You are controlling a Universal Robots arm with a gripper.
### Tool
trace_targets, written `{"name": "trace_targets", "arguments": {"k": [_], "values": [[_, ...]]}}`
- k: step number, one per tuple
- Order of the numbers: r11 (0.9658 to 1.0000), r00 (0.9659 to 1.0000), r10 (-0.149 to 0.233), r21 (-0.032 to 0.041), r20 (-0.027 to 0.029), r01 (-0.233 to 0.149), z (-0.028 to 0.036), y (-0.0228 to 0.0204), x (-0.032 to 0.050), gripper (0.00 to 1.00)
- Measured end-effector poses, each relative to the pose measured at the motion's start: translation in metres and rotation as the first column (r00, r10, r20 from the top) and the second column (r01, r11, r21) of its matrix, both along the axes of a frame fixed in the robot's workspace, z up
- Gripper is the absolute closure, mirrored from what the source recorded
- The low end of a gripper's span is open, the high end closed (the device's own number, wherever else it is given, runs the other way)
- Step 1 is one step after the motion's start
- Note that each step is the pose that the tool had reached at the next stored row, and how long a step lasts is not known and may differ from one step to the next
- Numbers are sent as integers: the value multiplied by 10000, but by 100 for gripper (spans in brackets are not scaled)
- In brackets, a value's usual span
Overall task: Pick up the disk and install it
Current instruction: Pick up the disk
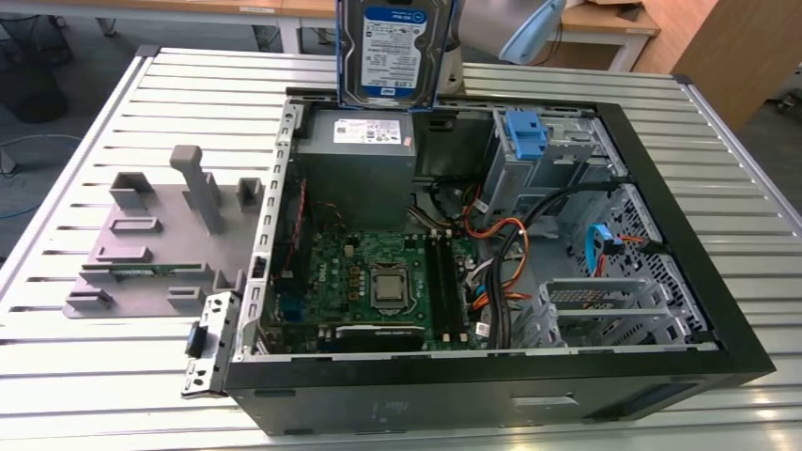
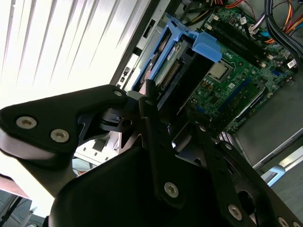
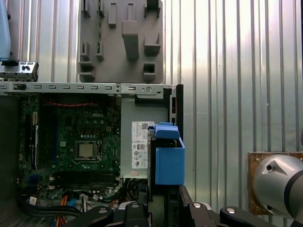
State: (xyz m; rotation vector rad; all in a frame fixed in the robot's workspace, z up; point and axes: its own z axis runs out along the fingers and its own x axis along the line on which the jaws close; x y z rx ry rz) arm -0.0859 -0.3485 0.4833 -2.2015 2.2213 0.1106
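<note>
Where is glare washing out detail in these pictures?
In the second wrist view the slatted table is blown out to white; in the first wrist view it only shines mildly; in the exterior view the disk is evenly lit.

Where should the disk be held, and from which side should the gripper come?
By its two flat faces, at the end away from the case, coming from above. The disk hangs upright and thin, and its blue carrier runs along the edges, which are better left free. The gripper seems shut on it this way.
</note>
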Motion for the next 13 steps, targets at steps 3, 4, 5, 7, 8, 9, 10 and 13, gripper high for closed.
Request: {"name": "trace_targets", "arguments": {"k": [3,4,5,7,8,9,10,13], "values": [[10000,10000,0,0,1,0,0,0,1,65],[10000,10000,0,1,0,0,0,0,1,65],[10000,10000,1,1,1,-1,0,-2,1,65],[10000,10000,2,0,0,-2,0,-9,1,65],[10000,10000,1,0,0,-1,0,-14,1,65],[10000,10000,0,0,1,0,0,-21,1,65],[10000,10000,0,1,1,0,0,-30,1,65],[10000,10000,0,1,1,0,0,-65,1,65]]}}
